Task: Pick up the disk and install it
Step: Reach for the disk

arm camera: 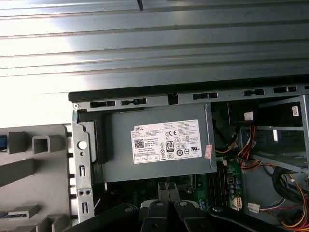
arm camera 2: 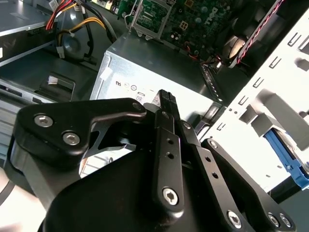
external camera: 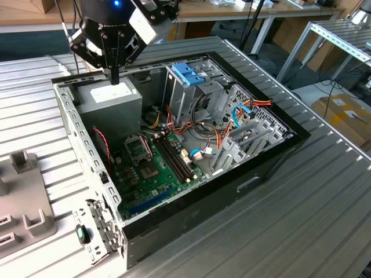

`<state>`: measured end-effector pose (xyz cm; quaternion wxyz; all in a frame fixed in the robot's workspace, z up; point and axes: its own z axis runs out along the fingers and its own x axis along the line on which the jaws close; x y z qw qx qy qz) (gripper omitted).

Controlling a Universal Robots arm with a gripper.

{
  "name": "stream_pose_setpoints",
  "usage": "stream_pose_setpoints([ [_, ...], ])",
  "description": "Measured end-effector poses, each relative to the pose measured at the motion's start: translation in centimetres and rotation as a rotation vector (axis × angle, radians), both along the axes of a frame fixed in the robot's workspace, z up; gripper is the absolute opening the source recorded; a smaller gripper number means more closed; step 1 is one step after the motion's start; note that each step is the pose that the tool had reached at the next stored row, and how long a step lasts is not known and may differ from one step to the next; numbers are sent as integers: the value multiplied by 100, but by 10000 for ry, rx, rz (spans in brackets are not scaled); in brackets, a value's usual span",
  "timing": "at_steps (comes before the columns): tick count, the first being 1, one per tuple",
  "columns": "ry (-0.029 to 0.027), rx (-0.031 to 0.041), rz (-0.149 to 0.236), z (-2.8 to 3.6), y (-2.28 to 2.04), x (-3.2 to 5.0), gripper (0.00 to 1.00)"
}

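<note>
Claw (arm camera 2: 166,98) clenched on nothing, hovering over the power supply (arm camera 2: 159,65) inside the open PC case (external camera: 261,168). We think the disk (arm camera 2: 284,153) sits outside the chassis wall (blue rail peeking past it), so we judge it not yet picked.

Your ribbed metal table (external camera: 324,220): open computer case (external camera: 232,197) sits on it, grey slotted fixture (external camera: 26,211) just beside, exterior view's left.

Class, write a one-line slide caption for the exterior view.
Robot pincer, shut, poised over the grey power supply box inside an open computer case.
</note>
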<state>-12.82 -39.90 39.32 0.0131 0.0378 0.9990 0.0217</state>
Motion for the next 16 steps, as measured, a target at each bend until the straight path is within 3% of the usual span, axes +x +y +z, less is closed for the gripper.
stream_pose_setpoints([
  [16, 0, 0, -1, -1, 0, -56, 11],
])
